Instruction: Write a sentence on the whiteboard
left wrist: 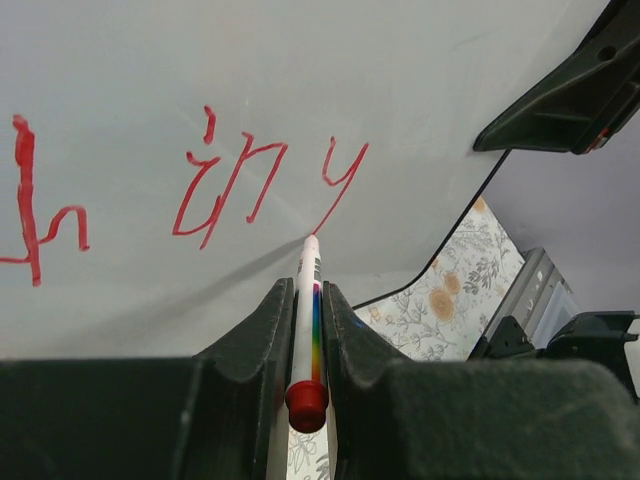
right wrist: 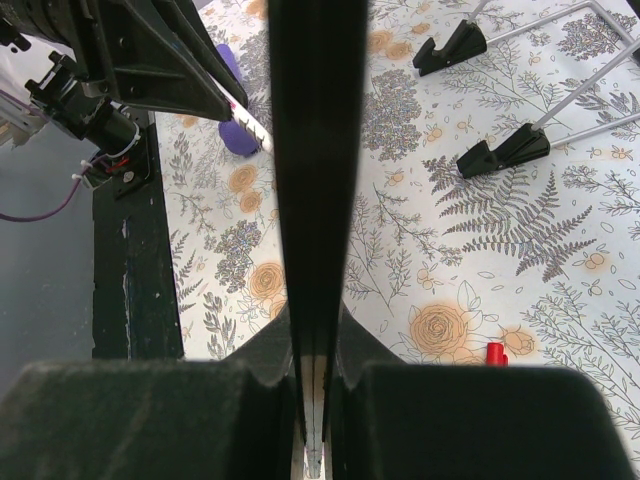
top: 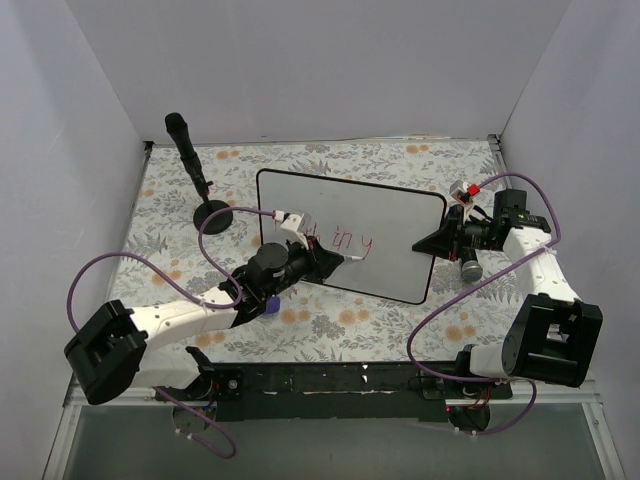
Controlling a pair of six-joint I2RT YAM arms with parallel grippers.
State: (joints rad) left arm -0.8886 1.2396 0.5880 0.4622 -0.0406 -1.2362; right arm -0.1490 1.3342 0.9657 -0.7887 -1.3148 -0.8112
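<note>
The whiteboard (top: 390, 215) stands tilted on the floral cloth, seen edge-on in the right wrist view (right wrist: 318, 150). Red lettering (top: 340, 241) on it reads roughly "in y" after an earlier word's end; it shows close up in the left wrist view (left wrist: 230, 185). My left gripper (top: 335, 262) (left wrist: 307, 300) is shut on a white marker with a red end (left wrist: 308, 330). The marker's tip touches the board (left wrist: 350, 70) at the tail of the "y". My right gripper (top: 440, 240) (right wrist: 318, 350) is shut on the board's right edge.
A black stand with a round base (top: 212, 213) is at the back left. A grey cylinder (top: 470, 268) lies by the right arm. A small red cap (right wrist: 494, 352) lies on the cloth. The board's black feet (right wrist: 505, 150) rest behind it. White walls enclose the table.
</note>
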